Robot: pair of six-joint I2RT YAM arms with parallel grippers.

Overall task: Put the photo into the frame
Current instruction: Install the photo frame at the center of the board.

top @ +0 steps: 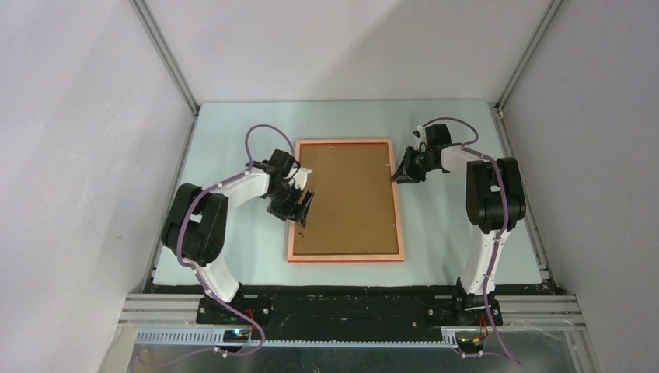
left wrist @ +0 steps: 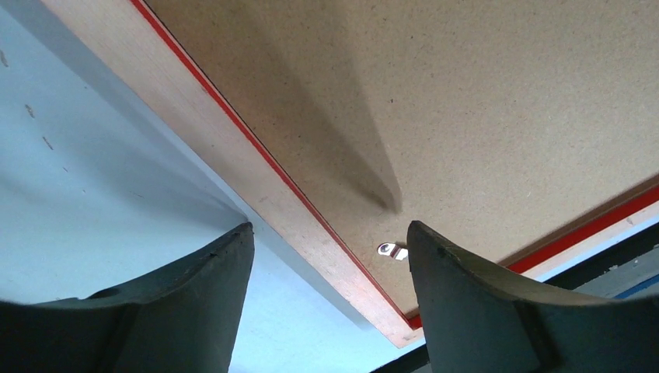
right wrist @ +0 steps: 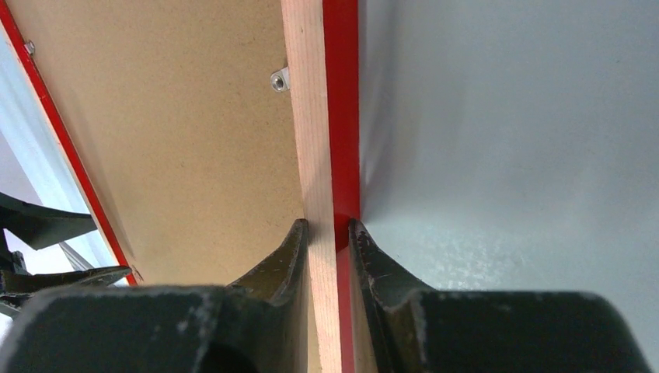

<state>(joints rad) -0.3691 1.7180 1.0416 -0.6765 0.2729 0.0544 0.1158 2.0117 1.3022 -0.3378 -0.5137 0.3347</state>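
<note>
The frame lies back-up in the middle of the surface, long sides running from the near edge to the far edge. The brown backing board sits inside its pale rails. I can't see the photo anywhere; it may be under the board, but I cannot tell.

My right gripper is pinching the frame's right rail toward its far corner. In the right wrist view the gripper has one finger on the pale back and one on the red outer edge. My left gripper hangs over the left rail, spread wide and holding nothing. A small metal tab on the board shows between its fingers in the left wrist view.

I judge this to be the tab-and-board step, with the right gripper steadying the frame. Next I'd lower the left gripper onto that tab, keeping one fingertip clear of the rail, and turn it without shifting the frame.
</note>
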